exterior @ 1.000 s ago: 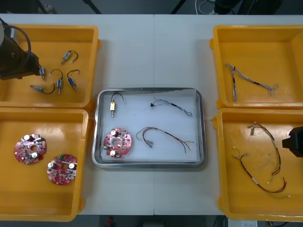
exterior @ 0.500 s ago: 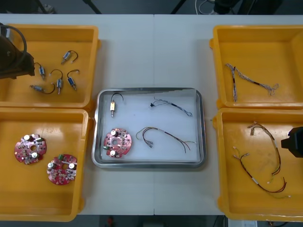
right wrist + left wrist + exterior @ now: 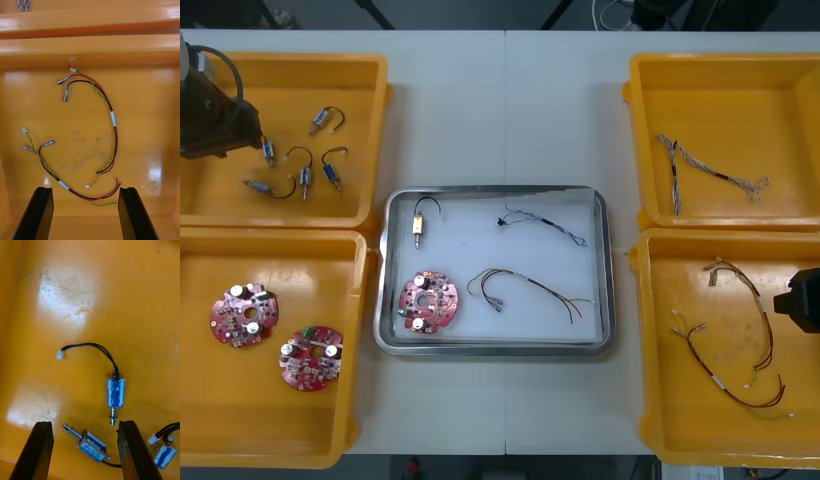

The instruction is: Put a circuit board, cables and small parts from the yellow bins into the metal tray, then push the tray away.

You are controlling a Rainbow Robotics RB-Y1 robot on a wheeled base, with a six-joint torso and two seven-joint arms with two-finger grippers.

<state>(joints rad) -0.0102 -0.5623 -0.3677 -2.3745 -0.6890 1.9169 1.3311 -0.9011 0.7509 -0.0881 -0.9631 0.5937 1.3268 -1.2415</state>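
The metal tray [image 3: 605, 270] sits mid-table, white inside. In it lie a red circuit board [image 3: 428, 301], a small metal part [image 3: 420, 224], a blue and white cable [image 3: 545, 226] and a red and yellow cable [image 3: 530, 289]. My left gripper [image 3: 248, 135] hovers over the far left yellow bin [image 3: 365, 95]. Its fingers stand open in the left wrist view [image 3: 86, 453] above several small metal parts [image 3: 115, 392], touching none. My right gripper [image 3: 800, 300] waits at the near right yellow bin [image 3: 700, 425], open [image 3: 85, 213] above red and yellow cables [image 3: 108, 108].
Two more circuit boards [image 3: 245, 313] [image 3: 310, 357] lie in the near left bin [image 3: 280, 430]. A blue and white cable [image 3: 710, 172] lies in the far right bin [image 3: 725, 90]. Bare table runs beyond the tray's far edge.
The left arm has shifted slightly over the far left bin, first leftward, then back to the right. The right arm and everything in the tray have stayed put.
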